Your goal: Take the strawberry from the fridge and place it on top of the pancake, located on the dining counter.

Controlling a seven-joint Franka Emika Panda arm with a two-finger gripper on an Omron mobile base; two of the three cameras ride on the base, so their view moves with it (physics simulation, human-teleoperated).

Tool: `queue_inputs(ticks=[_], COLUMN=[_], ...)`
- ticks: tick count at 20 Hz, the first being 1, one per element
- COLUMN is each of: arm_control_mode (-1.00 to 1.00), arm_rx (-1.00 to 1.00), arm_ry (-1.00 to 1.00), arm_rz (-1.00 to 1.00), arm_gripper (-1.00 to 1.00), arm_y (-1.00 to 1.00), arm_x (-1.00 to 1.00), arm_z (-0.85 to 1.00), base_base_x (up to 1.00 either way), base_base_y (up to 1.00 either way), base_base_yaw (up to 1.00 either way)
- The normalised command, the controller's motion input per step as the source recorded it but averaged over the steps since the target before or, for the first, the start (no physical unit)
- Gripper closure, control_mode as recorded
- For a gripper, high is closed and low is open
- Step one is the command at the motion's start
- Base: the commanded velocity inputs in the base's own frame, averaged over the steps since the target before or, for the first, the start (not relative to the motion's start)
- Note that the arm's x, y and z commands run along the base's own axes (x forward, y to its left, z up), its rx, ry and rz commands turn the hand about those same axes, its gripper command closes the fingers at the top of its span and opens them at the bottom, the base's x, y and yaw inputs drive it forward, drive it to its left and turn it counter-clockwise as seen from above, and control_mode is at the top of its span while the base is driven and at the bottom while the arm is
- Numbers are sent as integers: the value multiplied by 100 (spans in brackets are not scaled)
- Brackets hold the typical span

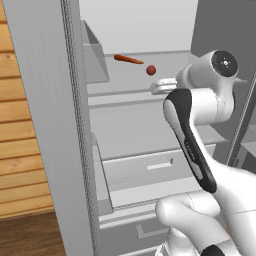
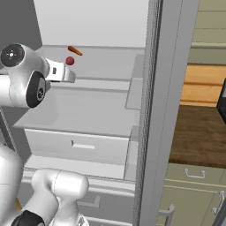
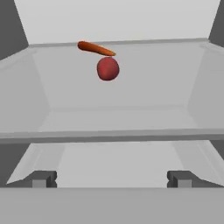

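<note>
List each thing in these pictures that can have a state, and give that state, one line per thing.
fridge: door open, pale shelves showing.
strawberry: lying on a fridge shelf, not held.
orange-red stick: lying on the same shelf, just behind the strawberry.
end effector: open, empty, short of the strawberry and pointed at it.
lower drawer: looks shut.

I'm seeing a long thin orange-red stick (image 3: 96, 48) lying flat, slightly slanted. Left of it a horizontal-plank wood wall (image 1: 22, 140); off to its right pale green cabinet drawers (image 2: 194, 194) with small handles, lower down.
</note>
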Motion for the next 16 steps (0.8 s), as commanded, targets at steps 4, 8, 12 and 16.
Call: queue_inputs(ticks=[4,8,12,16], arm_control_mode=[-100,-100,-100,-100], arm_rx=[-1,-6,-9,-4], arm_ry=[0,-2,-3,0], arm_rz=[0,0,0,0], arm_gripper=[-100,-100,-100,-100], arm_y=[26,22,-3,0], arm_x=[58,73,88,100], arm_z=[40,0,-31,0], base_base_x=[0,0,0,0], base_base_y=[0,0,0,0], base_base_yaw=[0,0,0,0])
